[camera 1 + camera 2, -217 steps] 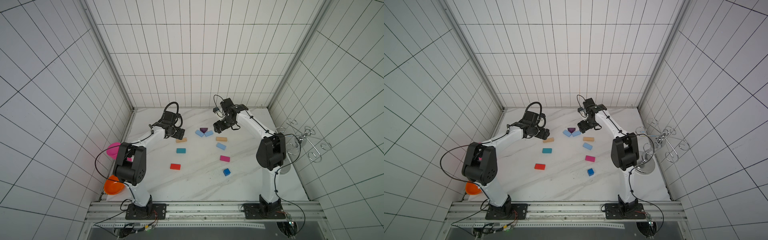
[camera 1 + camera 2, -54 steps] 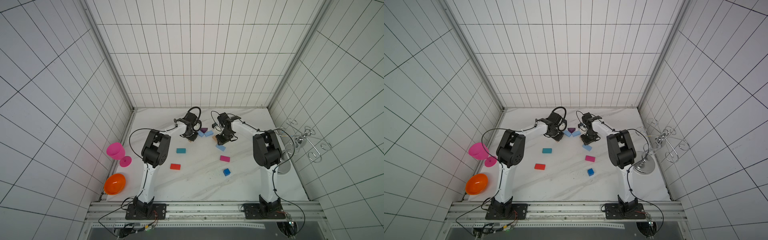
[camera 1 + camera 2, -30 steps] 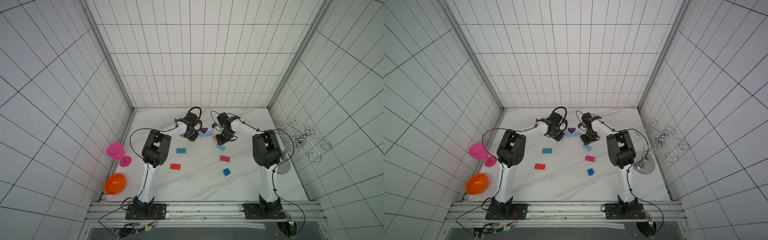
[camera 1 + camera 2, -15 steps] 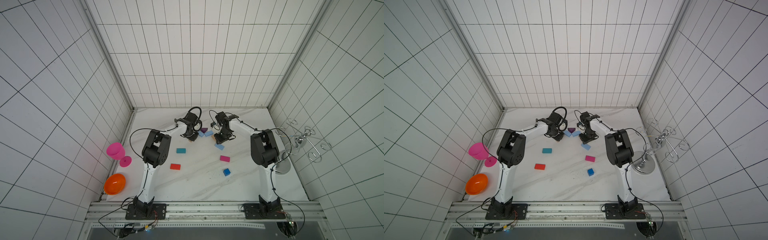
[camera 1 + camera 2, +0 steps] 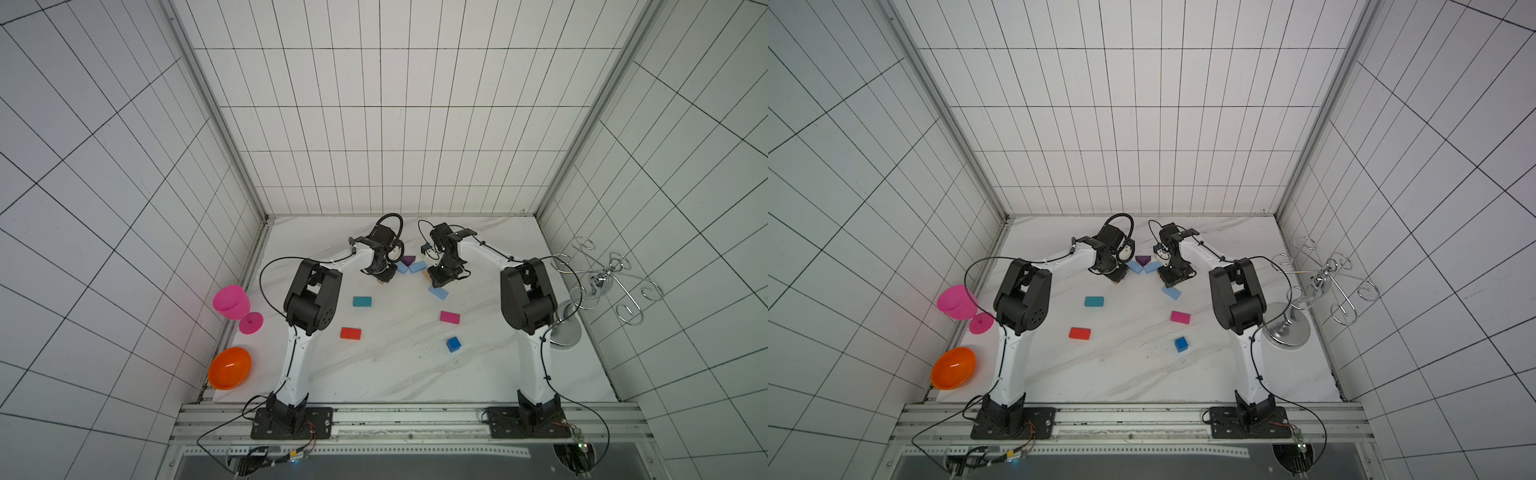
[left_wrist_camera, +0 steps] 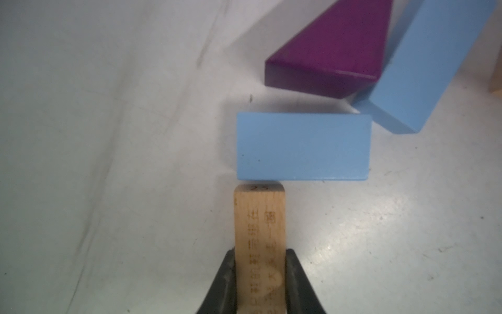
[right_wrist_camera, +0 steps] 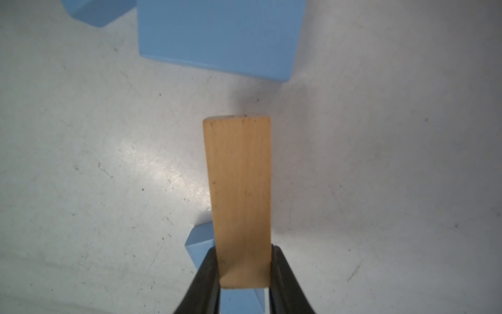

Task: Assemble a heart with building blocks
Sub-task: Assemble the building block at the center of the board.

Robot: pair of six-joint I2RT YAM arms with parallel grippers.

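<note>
At the table's back, a purple triangle (image 5: 408, 260) sits above two light blue blocks (image 5: 402, 268) (image 5: 417, 267) that meet in a V. My left gripper (image 6: 260, 271) is shut on a tan wood block (image 6: 259, 217), whose end touches the long side of the nearer light blue block (image 6: 303, 146). My right gripper (image 7: 244, 271) is shut on the other tan block (image 7: 240, 176), a short gap from a light blue block (image 7: 217, 32). A third light blue block (image 5: 439, 293) lies under it. Teal (image 5: 362, 301), red (image 5: 350, 333), magenta (image 5: 450, 317) blocks and a blue cube (image 5: 454, 344) lie loose.
A pink goblet (image 5: 230, 302) and an orange bowl (image 5: 229, 368) stand at the table's left edge. A wire metal stand (image 5: 598, 278) rises at the right edge. Tiled walls close the back and both sides.
Seven seconds ago both tan blocks lay loose and the arms were drawn back; now each gripper holds one. Over the last second the right gripper edged left; the left one stayed put.
</note>
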